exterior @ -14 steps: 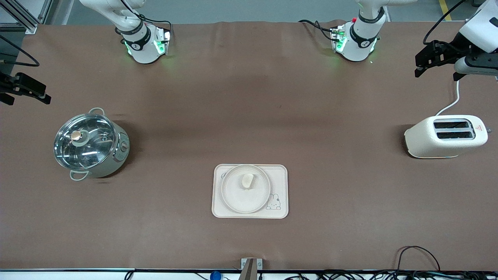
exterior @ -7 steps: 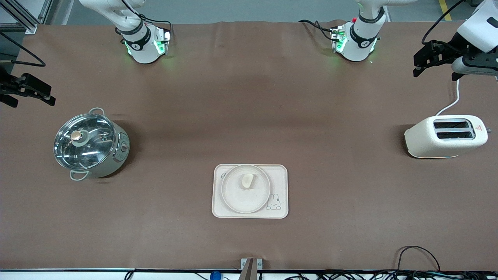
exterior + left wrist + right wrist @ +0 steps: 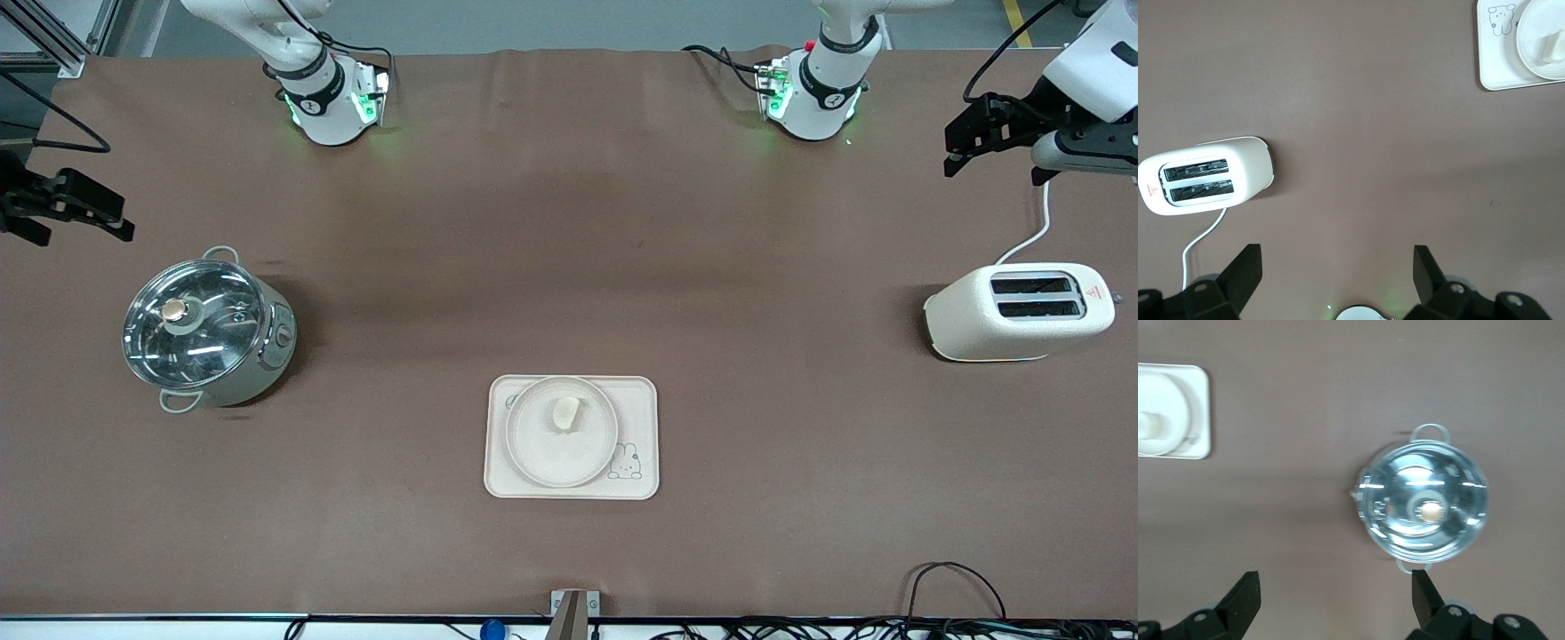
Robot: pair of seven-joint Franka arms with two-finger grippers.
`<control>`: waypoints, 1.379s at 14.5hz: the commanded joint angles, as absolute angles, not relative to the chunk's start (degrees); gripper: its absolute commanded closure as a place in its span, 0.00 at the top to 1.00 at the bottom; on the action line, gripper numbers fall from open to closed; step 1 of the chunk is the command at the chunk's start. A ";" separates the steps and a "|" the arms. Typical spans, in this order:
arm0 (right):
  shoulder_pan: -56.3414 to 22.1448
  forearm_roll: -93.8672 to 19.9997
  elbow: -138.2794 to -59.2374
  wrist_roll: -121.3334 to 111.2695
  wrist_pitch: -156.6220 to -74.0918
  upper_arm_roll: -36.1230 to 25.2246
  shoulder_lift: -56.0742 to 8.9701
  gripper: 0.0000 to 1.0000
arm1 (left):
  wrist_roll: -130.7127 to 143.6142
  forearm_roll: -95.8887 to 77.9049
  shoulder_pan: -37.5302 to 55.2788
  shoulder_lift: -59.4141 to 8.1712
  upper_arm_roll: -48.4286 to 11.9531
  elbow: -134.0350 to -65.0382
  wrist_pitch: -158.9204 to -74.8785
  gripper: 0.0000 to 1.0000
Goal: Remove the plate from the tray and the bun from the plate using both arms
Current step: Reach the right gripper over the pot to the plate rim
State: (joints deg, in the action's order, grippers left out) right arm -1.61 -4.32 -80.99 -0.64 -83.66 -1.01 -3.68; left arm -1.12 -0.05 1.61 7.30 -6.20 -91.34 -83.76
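You are looking at a task that is not yet begun: nothing is lifted, and both removals are lying ahead of you. The table (image 3: 569, 222) is carrying everything. The tray (image 3: 640, 404) is sitting close to the table's edge nearest the front camera, about midway along that edge. The plate (image 3: 542, 453) is resting on the tray, filling most of it and leaving the rabbit drawing showing at one corner. The bun (image 3: 565, 414) is lying on the plate, a little off its middle, toward the plate's rim that faces the robots' bases.

You are seeing two bystanders well apart from the tray: a lidded pot (image 3: 206, 331) toward the right arm's end of the table and a toaster (image 3: 1019, 311) toward the left arm's end.

The left gripper (image 3: 965, 142) is hanging in the air over the table's corner at the left arm's end, above the toaster's cord, with its fingers spread wide and nothing between them. The right gripper (image 3: 67, 209) is hovering over the table's edge at the right arm's end, close to the pot, likewise spread wide and empty. Both are standing well apart from the tray, plate and bun, so you are judging that each arm is needing a long reach toward the tray before any grasp is possible
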 commanded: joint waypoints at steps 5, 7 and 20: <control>-12.72 -8.17 -90.09 17.20 -100.18 -0.79 -8.86 1.00 | -1.85 0.44 1.49 6.95 -6.42 -90.09 -81.74 1.00; -16.15 -9.13 -90.09 22.13 -106.23 -0.79 -13.25 1.00 | -2.11 0.44 1.67 7.03 -6.42 -90.09 -81.74 1.00; -27.50 -16.17 -83.34 40.15 -135.26 -0.88 -40.05 0.96 | -1.58 0.26 1.67 6.06 -6.42 -89.74 -81.83 1.00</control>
